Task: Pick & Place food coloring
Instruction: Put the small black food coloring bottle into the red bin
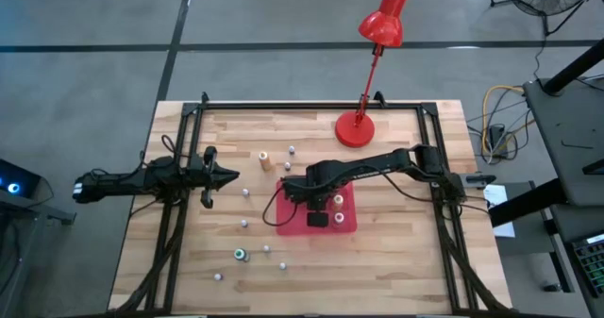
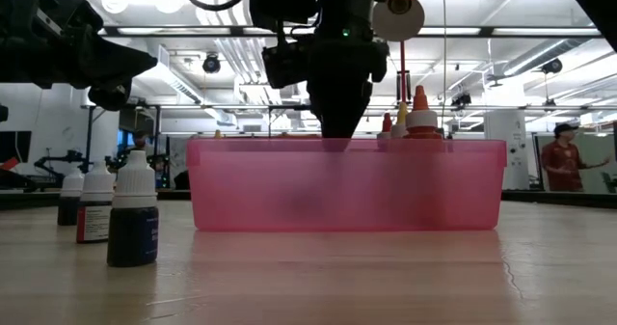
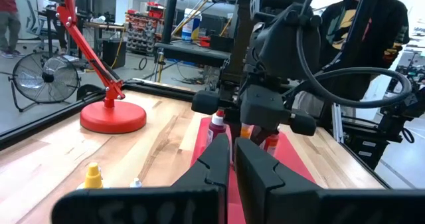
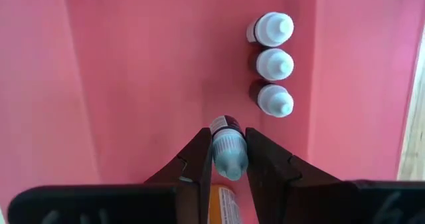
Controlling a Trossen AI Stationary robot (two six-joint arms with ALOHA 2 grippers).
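Right claw (image 4: pixel 229 159) pinches a food coloring bottle (image 4: pixel 227 144) above the red tray (image 4: pixel 133 84).

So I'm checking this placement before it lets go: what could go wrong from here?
The right gripper holds a white-capped bottle over the red tray, close to a row of three white-capped bottles; lowering off line could knock one over. If the bottle is released before it touches the tray floor, it may tip and roll. The left gripper waits shut beside the tray, so it adds little risk.
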